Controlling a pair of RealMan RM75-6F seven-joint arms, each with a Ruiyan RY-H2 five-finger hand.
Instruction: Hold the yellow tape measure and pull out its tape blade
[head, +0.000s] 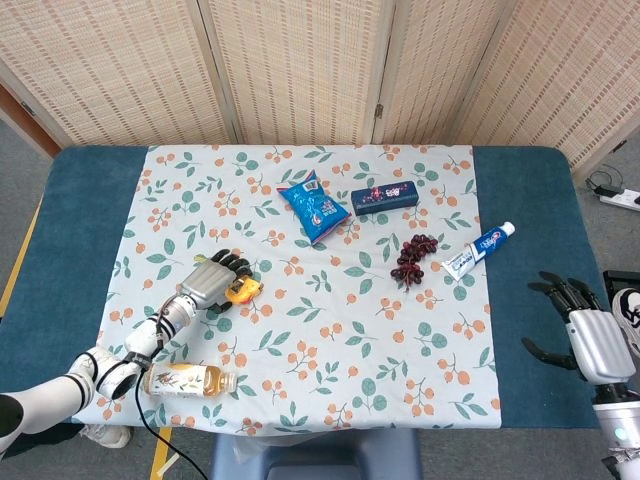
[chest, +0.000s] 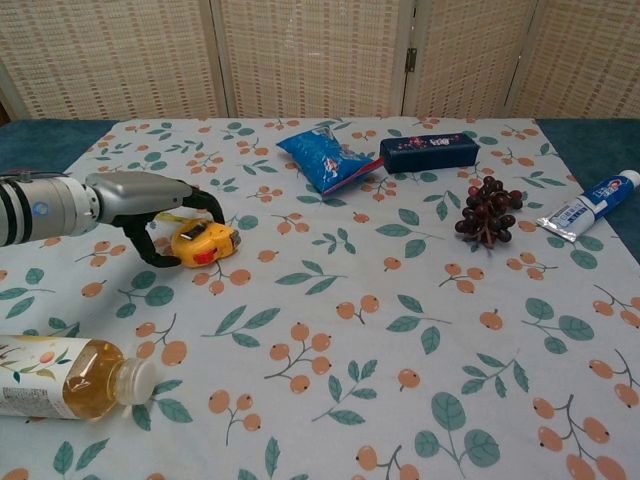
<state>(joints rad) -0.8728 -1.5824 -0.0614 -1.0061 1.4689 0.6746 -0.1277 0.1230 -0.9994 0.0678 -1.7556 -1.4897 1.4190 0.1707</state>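
Note:
The yellow tape measure (head: 241, 290) (chest: 203, 243) lies on the floral cloth at the left. My left hand (head: 212, 282) (chest: 150, 205) reaches it from the left. Its fingers arch over the top and far side of the case, and the thumb curls in at the near left side. The case still rests on the cloth, and I see no firm grip. A short yellow strip of blade (chest: 166, 215) shows under the fingers. My right hand (head: 590, 338) hovers far right over the blue table edge, fingers spread and holding nothing. The chest view does not show it.
A tea bottle (head: 187, 379) (chest: 60, 378) lies near the front left. A blue snack bag (head: 312, 208), a dark blue box (head: 388, 198), grapes (head: 413, 258) and a toothpaste tube (head: 478, 250) sit toward the back and right.

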